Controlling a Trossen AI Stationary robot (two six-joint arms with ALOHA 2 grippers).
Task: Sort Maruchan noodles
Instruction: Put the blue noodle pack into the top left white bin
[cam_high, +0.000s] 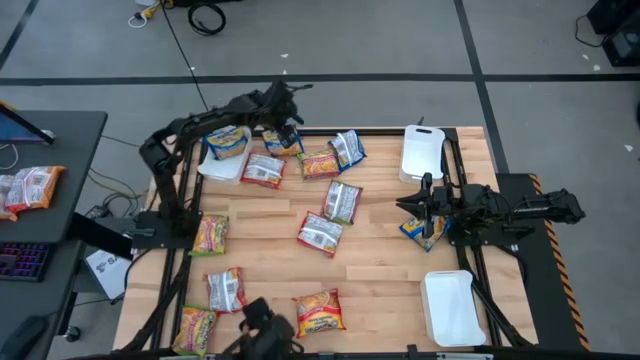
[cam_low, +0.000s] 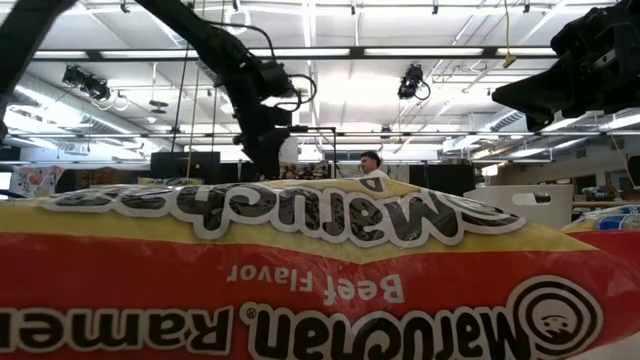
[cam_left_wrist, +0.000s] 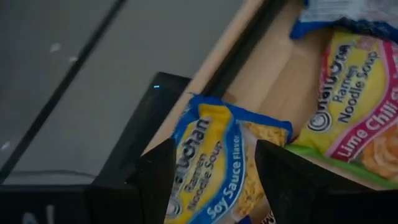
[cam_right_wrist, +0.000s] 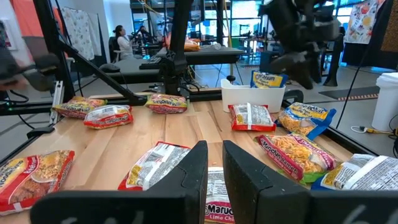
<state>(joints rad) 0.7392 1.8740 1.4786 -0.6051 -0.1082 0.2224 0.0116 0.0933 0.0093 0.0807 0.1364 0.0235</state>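
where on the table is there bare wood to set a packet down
The widest bare wood on the table lies between the silver packet mid-table and the near white tray. The far edge is crowded: packets cluster by the left gripper, which straddles a blue-yellow packet.

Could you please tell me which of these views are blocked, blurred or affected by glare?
Low view: a red-and-yellow crinkly plastic Beef Flavor packet fills the lower frame, and bright ceiling strip lights leave the arms as silhouettes. Left wrist view: the left hand and the blue-and-yellow Soy Sauce packet are soft. High view: evenly lit and unobstructed.
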